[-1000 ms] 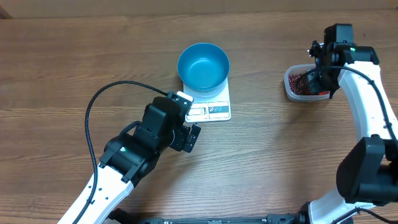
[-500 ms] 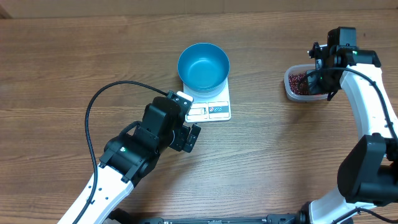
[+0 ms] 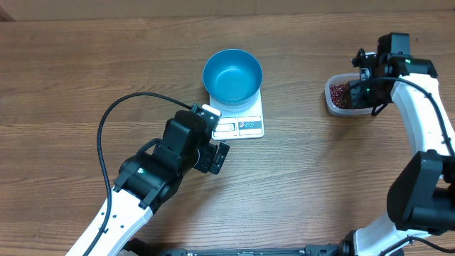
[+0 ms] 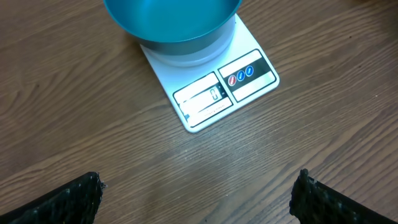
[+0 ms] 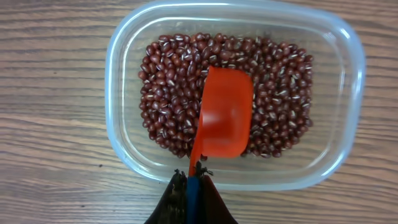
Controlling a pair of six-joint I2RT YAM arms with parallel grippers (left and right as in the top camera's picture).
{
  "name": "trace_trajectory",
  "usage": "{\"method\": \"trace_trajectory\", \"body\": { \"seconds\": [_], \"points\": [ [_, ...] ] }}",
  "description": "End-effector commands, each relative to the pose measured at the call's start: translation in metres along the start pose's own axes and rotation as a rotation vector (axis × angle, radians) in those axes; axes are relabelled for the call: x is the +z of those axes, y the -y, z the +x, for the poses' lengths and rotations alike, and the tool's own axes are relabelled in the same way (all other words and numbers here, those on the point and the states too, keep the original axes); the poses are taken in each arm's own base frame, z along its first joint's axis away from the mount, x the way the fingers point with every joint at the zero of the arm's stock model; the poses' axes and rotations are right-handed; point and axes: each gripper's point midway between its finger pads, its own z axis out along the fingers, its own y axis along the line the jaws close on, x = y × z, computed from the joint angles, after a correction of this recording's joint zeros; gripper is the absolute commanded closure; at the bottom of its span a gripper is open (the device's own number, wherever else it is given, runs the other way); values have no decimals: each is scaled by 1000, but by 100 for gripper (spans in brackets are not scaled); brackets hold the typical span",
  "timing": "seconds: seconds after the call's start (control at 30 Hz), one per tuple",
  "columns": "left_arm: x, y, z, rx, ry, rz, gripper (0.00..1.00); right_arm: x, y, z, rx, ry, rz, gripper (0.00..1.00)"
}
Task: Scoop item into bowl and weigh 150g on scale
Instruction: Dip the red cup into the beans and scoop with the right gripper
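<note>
**Beans [image 5: 163, 93] in the clear tub [image 5: 121, 146]**

They lie right of the bowl [image 3: 232, 75] on the scale [image 3: 245, 125]; the right tool [image 5: 189, 183] hangs above, clamped on the orange scoop [image 5: 227, 118], cup pointing away; the left tool [image 4: 196, 202] gapes empty.

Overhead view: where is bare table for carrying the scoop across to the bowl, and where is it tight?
Bare table lies between the scale and the bean tub, and all along the far side beyond the bowl. Crowded: the scale's near-left corner, where the open left gripper hovers.
</note>
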Motion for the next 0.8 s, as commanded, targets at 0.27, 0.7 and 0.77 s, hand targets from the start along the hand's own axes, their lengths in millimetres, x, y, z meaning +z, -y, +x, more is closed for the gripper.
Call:
{"method": "trace_trajectory", "body": {
  "seconds": [0.27,0.7,0.77],
  "points": [
    [1,1,-1,15,1,10,0,16,-9,7,80,12,-220,96],
    [1,1,-1,15,1,10,1,24,-16,15,90,-7,-272,96],
    [1,1,-1,15,1,10,0,23,-18,13,93,0,-290,96]
  ]
}}
